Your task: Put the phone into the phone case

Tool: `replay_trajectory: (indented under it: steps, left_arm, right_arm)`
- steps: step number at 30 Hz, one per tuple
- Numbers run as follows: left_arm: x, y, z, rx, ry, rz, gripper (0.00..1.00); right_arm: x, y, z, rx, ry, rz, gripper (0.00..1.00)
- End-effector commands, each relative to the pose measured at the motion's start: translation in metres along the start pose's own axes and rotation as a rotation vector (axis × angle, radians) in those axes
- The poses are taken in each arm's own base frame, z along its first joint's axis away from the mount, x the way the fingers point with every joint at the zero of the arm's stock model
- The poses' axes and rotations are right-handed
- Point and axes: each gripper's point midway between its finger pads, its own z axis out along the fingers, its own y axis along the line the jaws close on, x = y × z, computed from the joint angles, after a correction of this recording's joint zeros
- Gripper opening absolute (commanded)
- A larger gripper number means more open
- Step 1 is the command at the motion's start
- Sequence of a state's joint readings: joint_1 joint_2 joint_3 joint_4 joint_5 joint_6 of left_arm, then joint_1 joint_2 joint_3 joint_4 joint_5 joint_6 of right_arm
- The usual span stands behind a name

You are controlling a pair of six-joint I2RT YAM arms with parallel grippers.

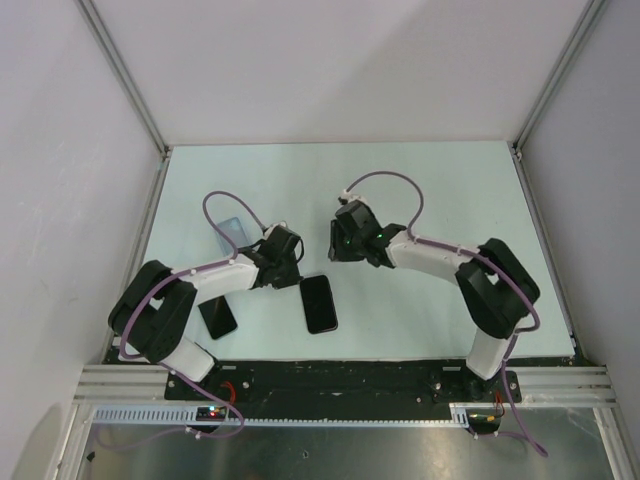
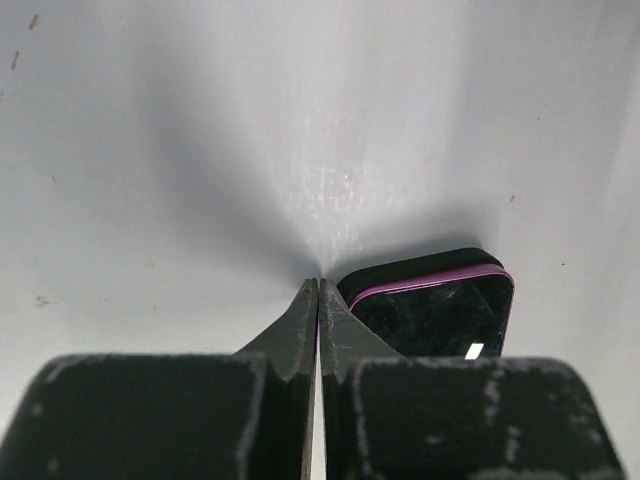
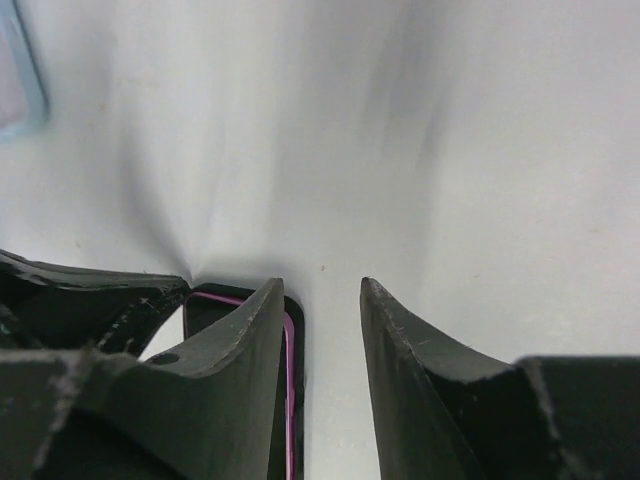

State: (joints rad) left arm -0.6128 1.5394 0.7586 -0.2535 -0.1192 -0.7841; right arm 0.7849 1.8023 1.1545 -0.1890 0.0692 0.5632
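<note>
The phone [image 1: 320,303] is a black slab with a thin purple rim, lying flat in the middle near the front. It also shows in the left wrist view [image 2: 432,310] and the right wrist view [image 3: 293,335]. The phone case [image 1: 232,233] is the black shell around the phone. A pale-blue translucent rectangle lies behind the left arm, and its edge shows in the right wrist view [image 3: 18,85]. My left gripper [image 1: 292,278] is shut and empty, its tips [image 2: 318,287] just left of the phone's far corner. My right gripper [image 1: 338,252] is open and empty [image 3: 322,287], its left finger over the phone's far right corner.
A second plain black slab [image 1: 218,318] lies at the front left, partly under the left arm. White walls and metal rails [image 1: 150,120] close in the table on three sides.
</note>
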Motion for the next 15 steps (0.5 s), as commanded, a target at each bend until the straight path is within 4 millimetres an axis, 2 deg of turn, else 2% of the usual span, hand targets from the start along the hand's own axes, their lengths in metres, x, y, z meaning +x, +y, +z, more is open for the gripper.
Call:
replay_trajectory:
  steps: [1,6,8,15]
  left_arm:
    - [-0.01,-0.01,-0.009,0.054,-0.033,0.011,0.03]
    - [-0.001,-0.011,-0.017,0.09,-0.013,0.011,0.03]
    - [0.004,-0.012,-0.02,0.106,-0.003,0.016,0.04]
    - [0.017,-0.017,-0.023,0.128,0.023,0.021,0.04]
  right_arm:
    - [-0.021,0.0,-0.028,-0.027,-0.051,-0.01,0.42]
    - [0.018,0.004,-0.025,-0.115,0.036,0.001,0.41]
    - [0.028,0.005,-0.023,-0.141,0.049,0.003,0.41]
    - [0.039,0.015,-0.021,-0.184,0.063,-0.019,0.4]
